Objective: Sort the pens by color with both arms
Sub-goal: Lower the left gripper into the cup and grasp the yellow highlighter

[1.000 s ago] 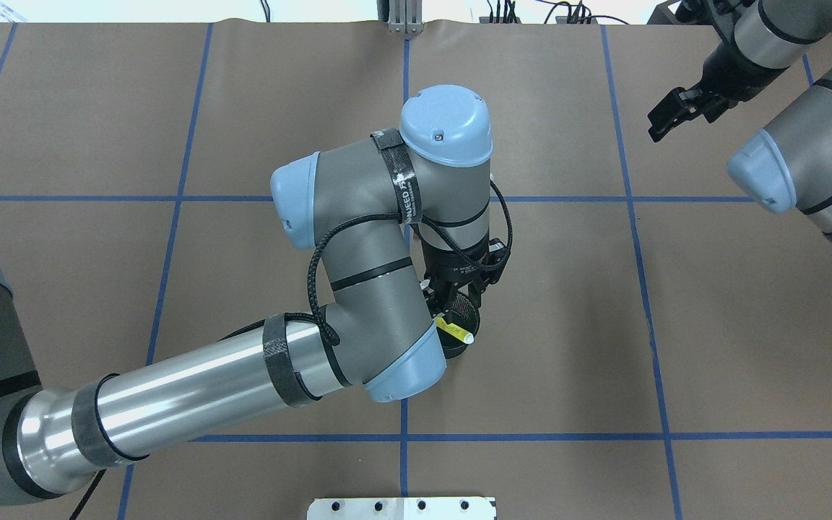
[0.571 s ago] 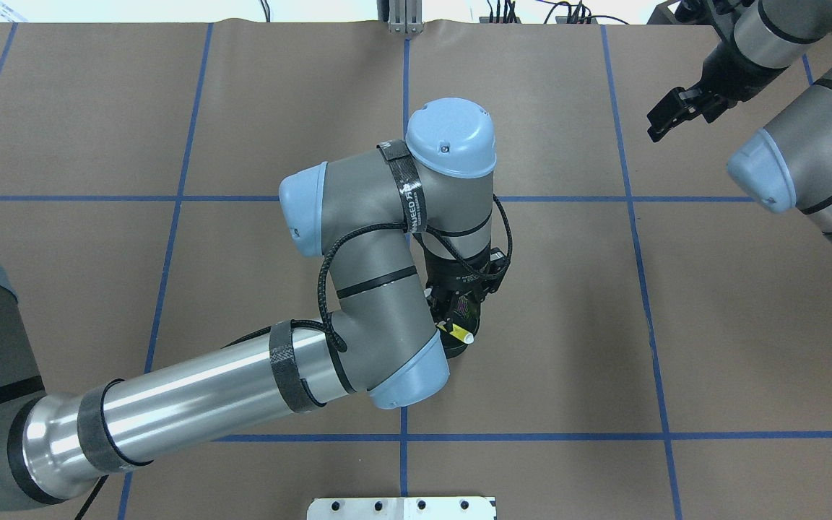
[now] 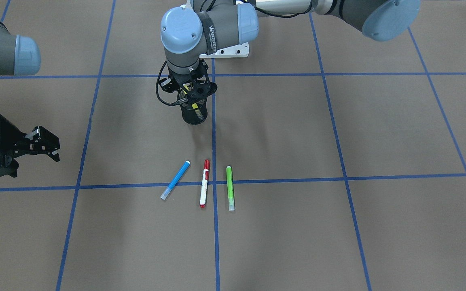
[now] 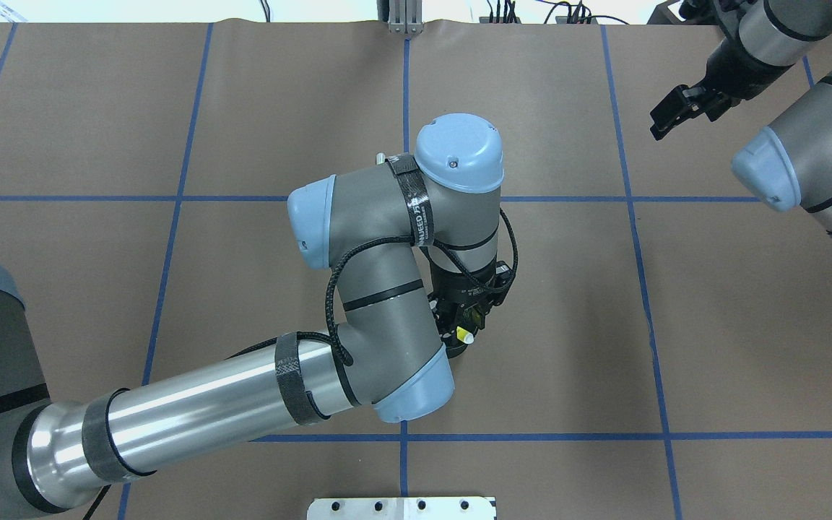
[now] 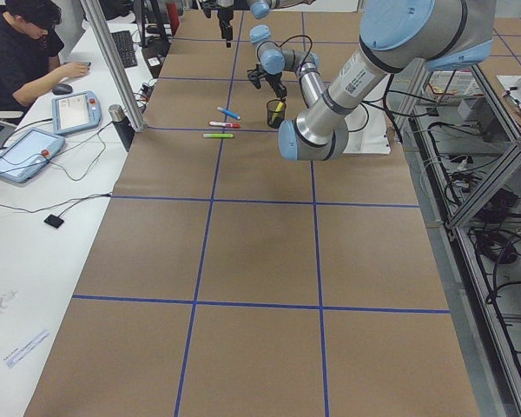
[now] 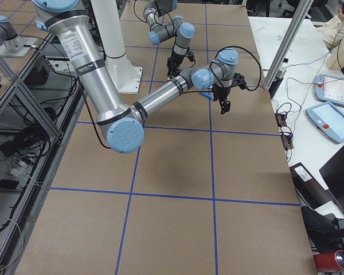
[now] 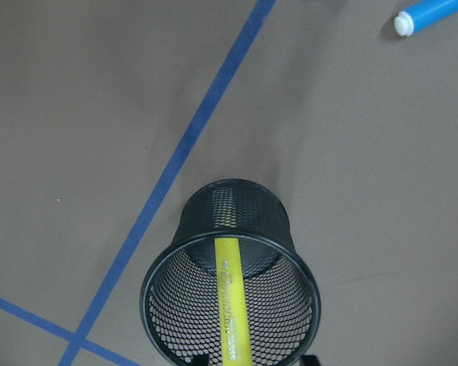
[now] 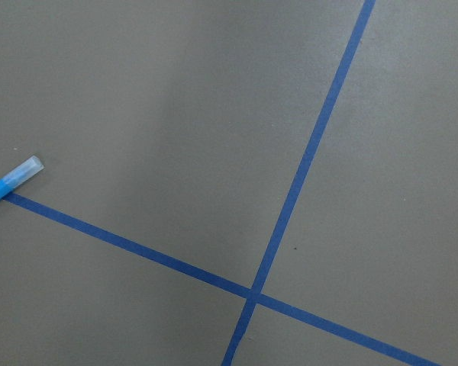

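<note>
While the left gripper (image 3: 193, 98) hangs over the black mesh cup (image 7: 290, 229), its jaws spread wider than the yellow pen (image 7: 233, 305) leaning inside, I see nothing clamped in it. The blue pen (image 3: 175, 180), red-capped white pen (image 3: 204, 183) and green pen (image 3: 229, 188) lie side by side on the brown paper (image 3: 338, 226) near the cup. The right gripper (image 3: 51, 144), released and empty, hovers well apart.
</note>
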Tool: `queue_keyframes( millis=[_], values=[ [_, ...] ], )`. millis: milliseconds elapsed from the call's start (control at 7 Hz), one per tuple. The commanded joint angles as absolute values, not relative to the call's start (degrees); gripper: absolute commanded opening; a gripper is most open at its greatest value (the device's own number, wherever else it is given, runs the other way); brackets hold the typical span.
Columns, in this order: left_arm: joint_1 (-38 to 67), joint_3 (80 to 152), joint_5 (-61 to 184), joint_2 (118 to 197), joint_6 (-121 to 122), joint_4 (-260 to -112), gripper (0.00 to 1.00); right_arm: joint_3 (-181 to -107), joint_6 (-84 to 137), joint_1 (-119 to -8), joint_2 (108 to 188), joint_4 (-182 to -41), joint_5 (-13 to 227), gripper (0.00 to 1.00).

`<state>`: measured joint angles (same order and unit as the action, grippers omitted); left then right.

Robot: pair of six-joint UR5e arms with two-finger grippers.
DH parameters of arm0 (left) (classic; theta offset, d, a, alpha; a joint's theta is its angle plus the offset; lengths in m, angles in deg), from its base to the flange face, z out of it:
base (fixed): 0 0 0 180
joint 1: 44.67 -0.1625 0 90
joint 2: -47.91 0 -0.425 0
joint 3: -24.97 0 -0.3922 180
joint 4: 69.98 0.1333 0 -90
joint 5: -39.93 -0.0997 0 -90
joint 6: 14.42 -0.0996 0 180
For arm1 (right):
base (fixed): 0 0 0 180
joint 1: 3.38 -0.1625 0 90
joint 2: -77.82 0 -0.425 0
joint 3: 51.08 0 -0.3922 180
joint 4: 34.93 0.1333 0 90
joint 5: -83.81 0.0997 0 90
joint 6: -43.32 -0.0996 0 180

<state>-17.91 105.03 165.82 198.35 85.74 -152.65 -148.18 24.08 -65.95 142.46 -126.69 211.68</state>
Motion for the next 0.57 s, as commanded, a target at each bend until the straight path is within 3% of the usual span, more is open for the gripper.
queue_keyframes(
  millis=[0, 429],
  values=[
    [-18.0, 104.9, 165.8, 198.1, 85.2, -152.8, 0.48, -148.3, 24.1, -66.0, 142.8, -126.7, 211.7, 0.99],
    [-18.0, 104.9, 165.8, 198.1, 85.1, -152.9, 0.47, -148.3, 24.1, -66.0, 142.8, -126.7, 211.7, 0.99]
  ],
)
